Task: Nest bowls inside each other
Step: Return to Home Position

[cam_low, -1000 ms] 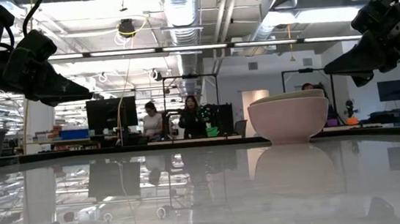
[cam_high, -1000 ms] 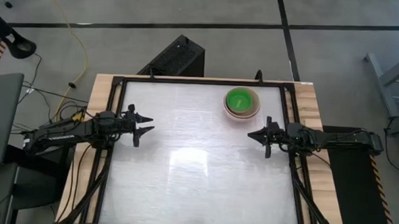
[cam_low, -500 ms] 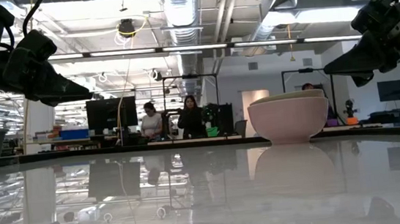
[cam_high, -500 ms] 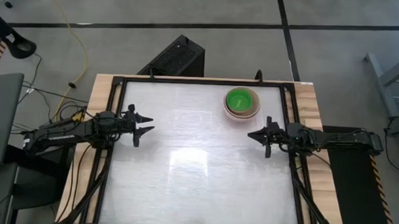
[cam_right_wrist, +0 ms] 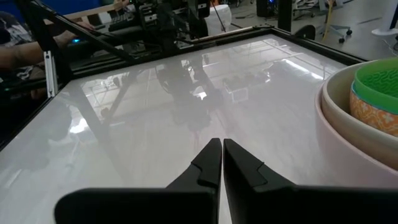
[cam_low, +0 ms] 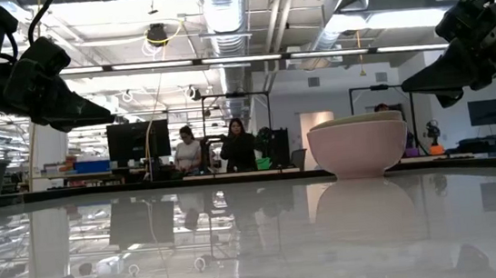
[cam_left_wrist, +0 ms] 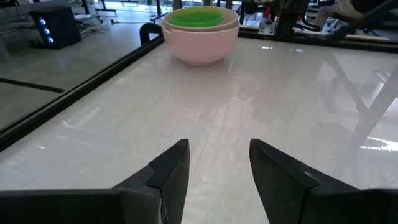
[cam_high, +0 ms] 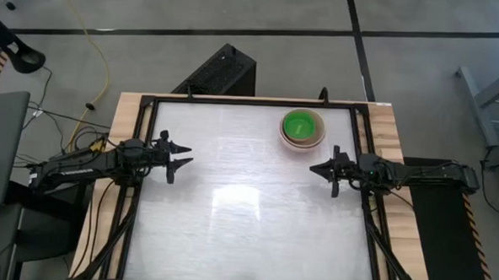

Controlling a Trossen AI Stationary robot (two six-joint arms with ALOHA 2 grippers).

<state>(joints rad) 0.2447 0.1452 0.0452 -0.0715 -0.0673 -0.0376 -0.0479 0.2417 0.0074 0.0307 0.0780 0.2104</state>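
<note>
The bowls stand nested in one stack near the table's far right corner. The bright green bowl sits innermost, and the pale pink-white outer bowl rests with its base on the table. The right wrist view shows a grey-beige rim and a salmon-orange rim between them. My left gripper hovers open at the table's left edge, pointing toward the middle. My right gripper hovers shut at the right edge, just on the near side of the stack. Neither holds anything.
A black frame rail runs around the white tabletop. A black box stands on the floor beyond the far edge. In the low view, people stand in the room far behind the table.
</note>
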